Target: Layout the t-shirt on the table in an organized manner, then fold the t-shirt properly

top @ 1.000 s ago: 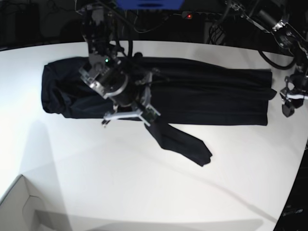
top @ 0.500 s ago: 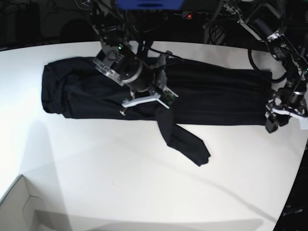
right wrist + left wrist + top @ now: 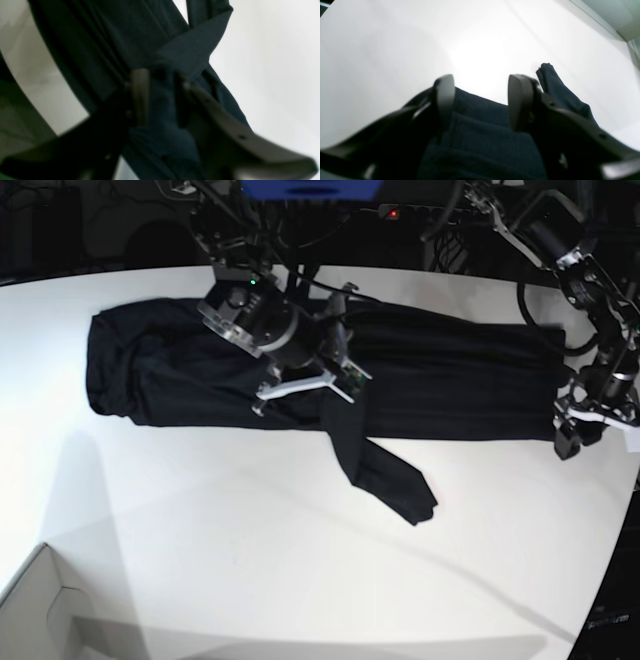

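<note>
My right gripper (image 3: 160, 97) has just spread, releasing the shirt (image 3: 440, 370) mid-band on the worktop (image 3: 250, 550), while the left gripper (image 3: 480, 100), also spread, hovers well above its hem corner, ready to fold.

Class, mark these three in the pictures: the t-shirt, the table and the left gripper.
t-shirt (image 3: 440, 380), base view: on its flat folded body.
table (image 3: 250, 540), base view: on bare white top in front of the shirt.
left gripper (image 3: 480, 100), left wrist view: midway between its fingertips, over the shirt's edge.

Robotics lab: two black cabled robot arms (image 3: 262, 320) over large glossy white curved-edge table (image 3: 250, 530); dark cluttered background, red indicator light (image 3: 394, 214).
</note>
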You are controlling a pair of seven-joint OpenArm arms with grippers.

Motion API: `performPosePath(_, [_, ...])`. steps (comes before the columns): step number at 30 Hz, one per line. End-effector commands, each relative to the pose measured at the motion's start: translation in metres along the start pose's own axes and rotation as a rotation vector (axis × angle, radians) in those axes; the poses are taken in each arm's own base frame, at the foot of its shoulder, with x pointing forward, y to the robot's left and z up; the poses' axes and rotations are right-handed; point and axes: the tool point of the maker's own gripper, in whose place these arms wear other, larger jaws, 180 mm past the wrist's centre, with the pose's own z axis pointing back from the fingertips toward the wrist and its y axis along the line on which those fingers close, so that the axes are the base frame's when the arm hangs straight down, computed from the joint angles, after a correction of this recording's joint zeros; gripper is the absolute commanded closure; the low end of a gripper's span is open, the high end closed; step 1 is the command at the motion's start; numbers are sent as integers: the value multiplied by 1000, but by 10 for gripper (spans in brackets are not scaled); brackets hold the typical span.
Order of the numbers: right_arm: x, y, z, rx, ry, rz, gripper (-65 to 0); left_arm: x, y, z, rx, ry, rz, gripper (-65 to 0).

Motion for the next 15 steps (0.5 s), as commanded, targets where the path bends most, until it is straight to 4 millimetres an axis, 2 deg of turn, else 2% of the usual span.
performPosePath(1, [18,2,3,0,-59,3,-260,21,-4,1,-16,-62,-18,-333])
performPosePath(4, [21,4,8,-2,-76,3,-317,29,-9,-3,-27,-79,-17,-333])
performPosePath(7, [27,-8,18,-45,-95,6,-309,33,-15,-9,-44,-87,-7,-333])
performPosePath(9, [20,-23,23,-88,-85,-19,-305,31,-29,-21,-84,-68,-7,-333])
performPosePath(12, [0,-49,29,-156,-46,-71,-305,21,-53,-42,-151,-18,-8,-333])
performPosePath(15, [-15,-64,34,-201,-16,-106,-305,8,-74,-66,-162,43,63,-333])
